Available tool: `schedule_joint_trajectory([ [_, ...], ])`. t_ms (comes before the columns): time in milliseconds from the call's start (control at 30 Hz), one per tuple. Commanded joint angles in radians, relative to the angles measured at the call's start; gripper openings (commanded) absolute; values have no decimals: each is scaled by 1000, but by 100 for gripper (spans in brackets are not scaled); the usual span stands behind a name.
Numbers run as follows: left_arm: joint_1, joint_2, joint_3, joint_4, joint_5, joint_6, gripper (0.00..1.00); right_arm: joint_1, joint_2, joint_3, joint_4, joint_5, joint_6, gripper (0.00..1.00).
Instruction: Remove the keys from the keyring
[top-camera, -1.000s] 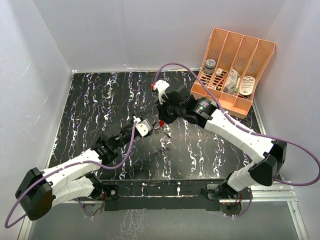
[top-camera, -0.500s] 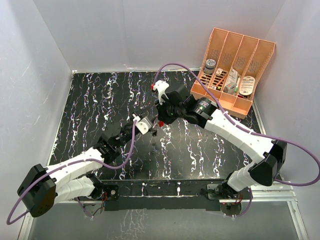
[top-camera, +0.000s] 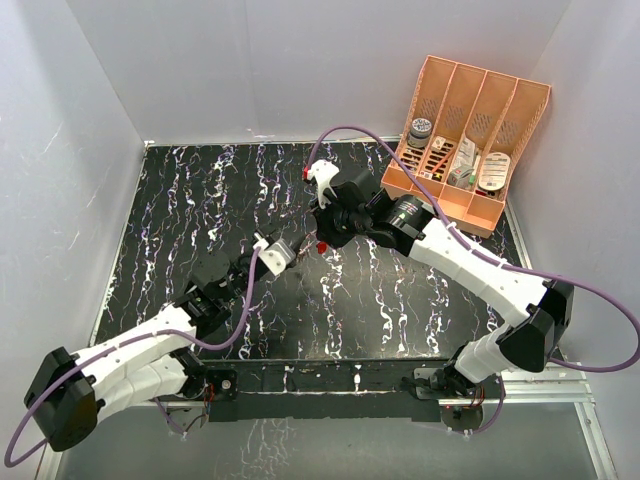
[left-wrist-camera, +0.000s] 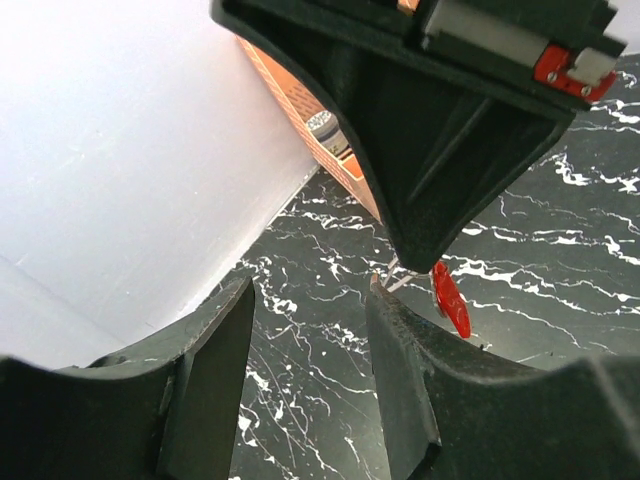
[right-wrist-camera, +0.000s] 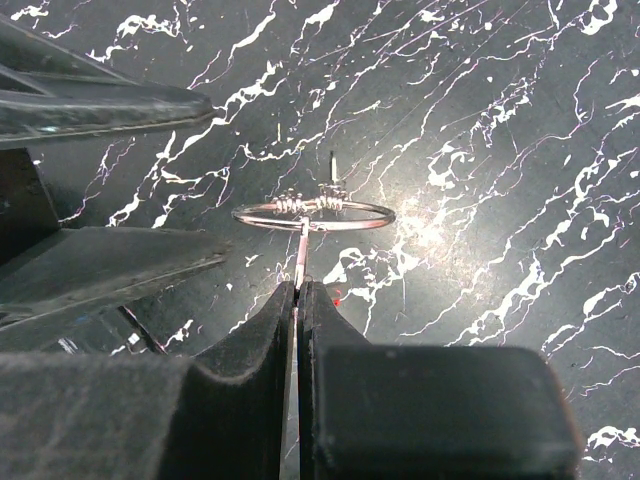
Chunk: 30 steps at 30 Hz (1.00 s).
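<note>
My right gripper (right-wrist-camera: 297, 287) is shut on a thin silvery key (right-wrist-camera: 302, 255), edge-on between its fingertips. The keyring (right-wrist-camera: 313, 214), a thin wire circle, hangs from that key's far end above the black marble table (right-wrist-camera: 500, 150); a few small keys bunch at its far rim. My left gripper (left-wrist-camera: 310, 290) is open and empty just left of the right gripper (top-camera: 316, 243), its fingers (right-wrist-camera: 110, 265) beside the ring, apart from it. The small red piece (left-wrist-camera: 451, 300) hangs under the right gripper; it also shows in the top view (top-camera: 322, 245).
An orange organiser (top-camera: 465, 140) with several compartments of small items stands at the back right, against the white wall. White walls close in the table on the left, back and right.
My left arm has drawn back to the left, away from the right gripper. The right arm holds still with the key and ring.
</note>
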Motion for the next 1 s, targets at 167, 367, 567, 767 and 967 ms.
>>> schedule_joint_trajectory([
  [167,-4,-5,9,-12,26,-3,46,1,-27,47,85,7,11,0],
  [367,-4,-8,12,-36,71,-27,47,1,-38,42,100,5,18,0],
  [567,-4,-9,0,-13,68,-40,47,1,-32,42,103,1,18,0],
  [767,-4,36,-17,64,42,-38,46,1,-31,47,109,-14,25,0],
  [967,-4,66,-11,96,34,-15,44,1,-33,48,111,-23,32,0],
])
